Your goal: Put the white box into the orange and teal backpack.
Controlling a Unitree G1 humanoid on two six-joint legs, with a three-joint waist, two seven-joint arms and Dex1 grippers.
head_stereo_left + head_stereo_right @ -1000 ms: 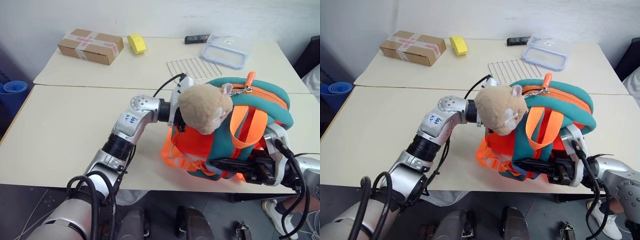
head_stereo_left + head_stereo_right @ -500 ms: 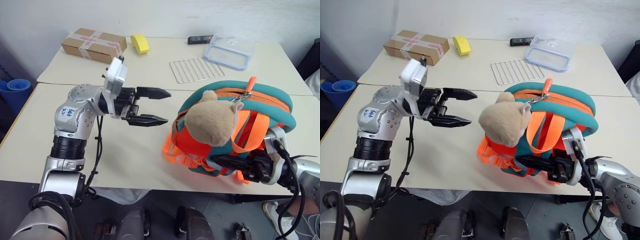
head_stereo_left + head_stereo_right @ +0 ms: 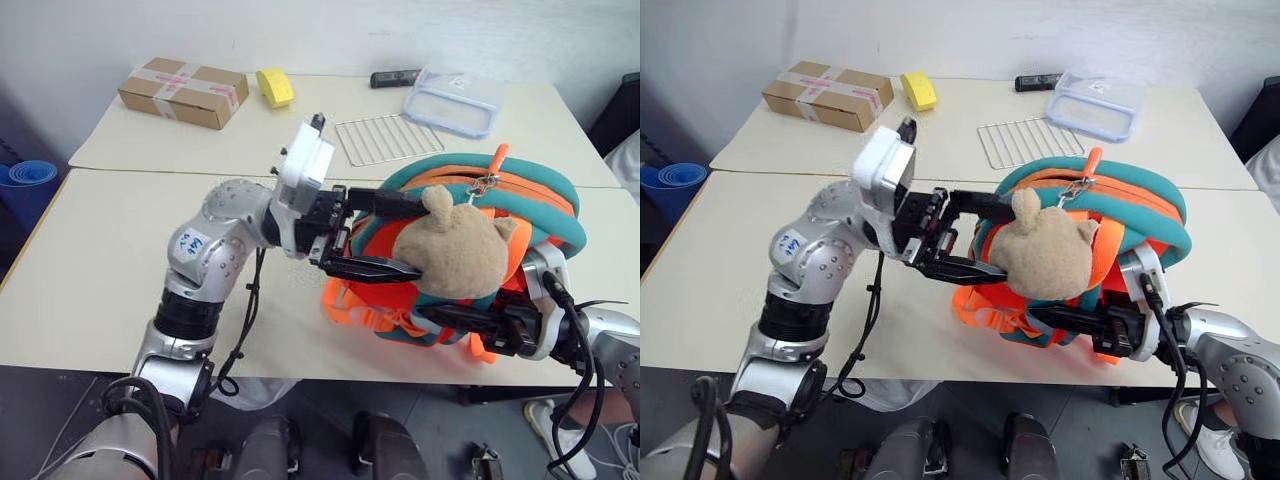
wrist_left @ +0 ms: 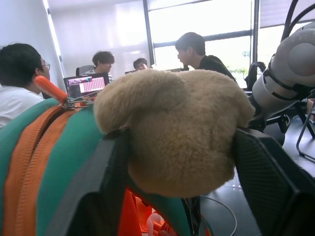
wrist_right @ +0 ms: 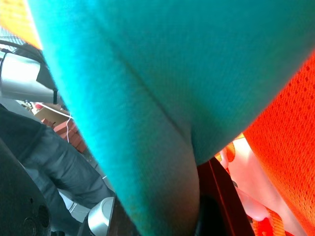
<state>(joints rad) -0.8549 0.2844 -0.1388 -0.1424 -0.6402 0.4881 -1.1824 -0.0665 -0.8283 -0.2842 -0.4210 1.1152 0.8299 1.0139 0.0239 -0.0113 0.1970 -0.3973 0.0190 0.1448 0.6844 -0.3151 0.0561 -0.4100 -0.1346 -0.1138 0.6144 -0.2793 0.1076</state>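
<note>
Small rounded teal backpack with orange straps (image 3: 520, 215): my left fingers (image 3: 375, 268) straddle its beige plush toy (image 3: 455, 252), apart; my right fingers (image 3: 460, 322) clamp its lower edge; the zip runs crosswise above.

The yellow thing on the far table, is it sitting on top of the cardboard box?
No, the yellow thing lies on the table beside the cardboard box, not on top of it.

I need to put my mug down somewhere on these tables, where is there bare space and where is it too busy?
Free: the near table on the robot's left of the left gripper, and the far table's middle between the yellow block and the wire rack. Crowded: around the backpack, where both grippers work, and the far corners with the cardboard box and clear container.
</note>
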